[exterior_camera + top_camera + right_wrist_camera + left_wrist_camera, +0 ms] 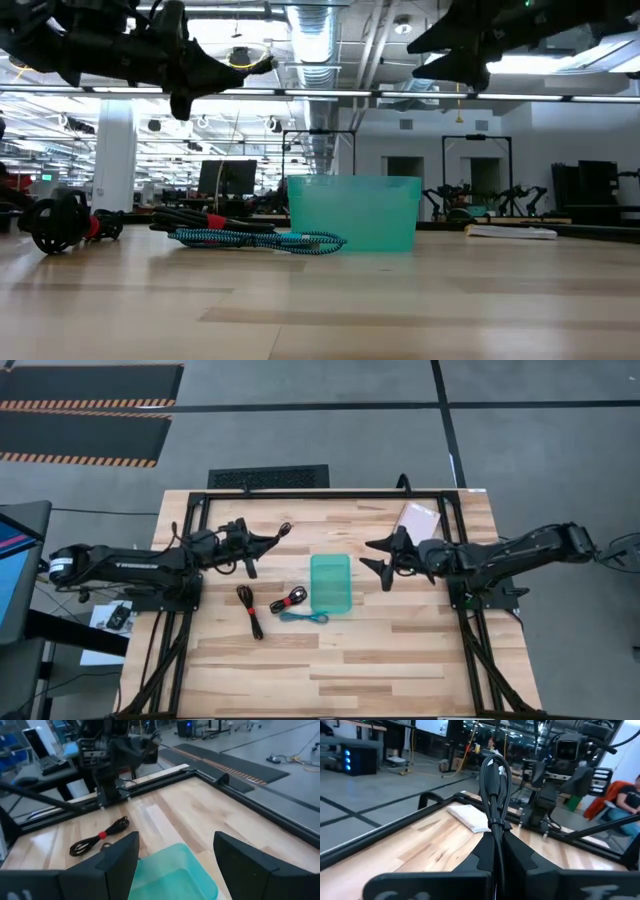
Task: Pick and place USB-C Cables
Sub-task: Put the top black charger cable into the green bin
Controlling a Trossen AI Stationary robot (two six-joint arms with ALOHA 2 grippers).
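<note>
My left claw (268, 540) is clamped on a black cable (494, 780), limp and light, held mid-bundle; three more cables (285, 603) lie below it beside the tray (330, 582); my right claw (378, 556) hovers spread apart.

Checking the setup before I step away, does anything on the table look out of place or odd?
Nothing stands out. The teal tray sits upright, three cables lie beside it, and the left gripper holds another black cable aloft.
</note>
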